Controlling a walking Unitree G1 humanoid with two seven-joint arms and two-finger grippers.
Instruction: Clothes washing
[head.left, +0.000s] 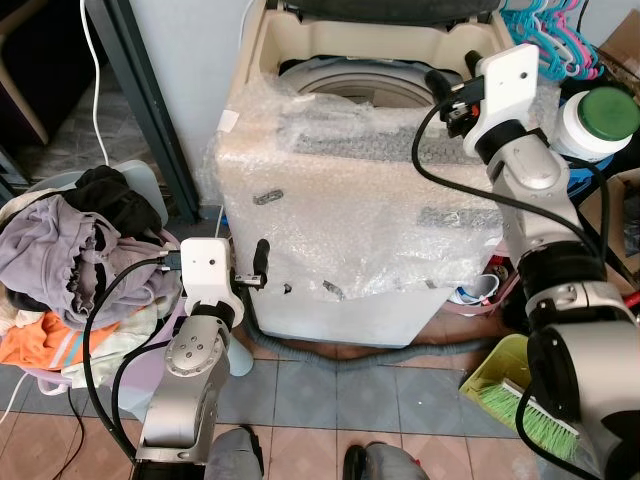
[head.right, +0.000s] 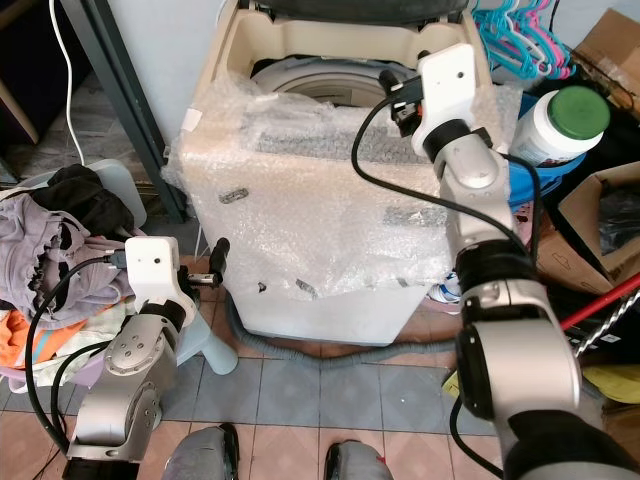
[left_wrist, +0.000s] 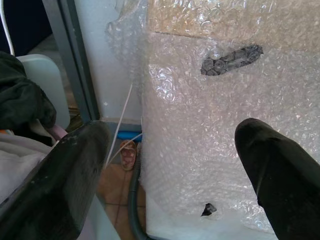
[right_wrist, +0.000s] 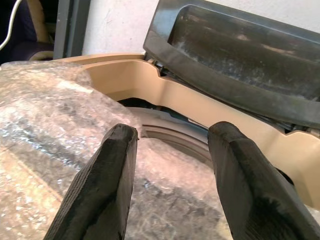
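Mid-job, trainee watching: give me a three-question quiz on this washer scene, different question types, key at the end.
1. True or false: the washing machine lid is shut.
2. Which gripper is up at the drum opening: A left gripper, B right gripper?
3. Fill in: the clothes pile lies to the robot's ____.

Key: 1 false, it stands raised. 2 B, empty, fingers apart. 3 left.

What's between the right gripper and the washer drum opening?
Crumpled bubble wrap over the washer's top; in the right wrist view it lies just beyond the open right gripper, short of the drum opening.
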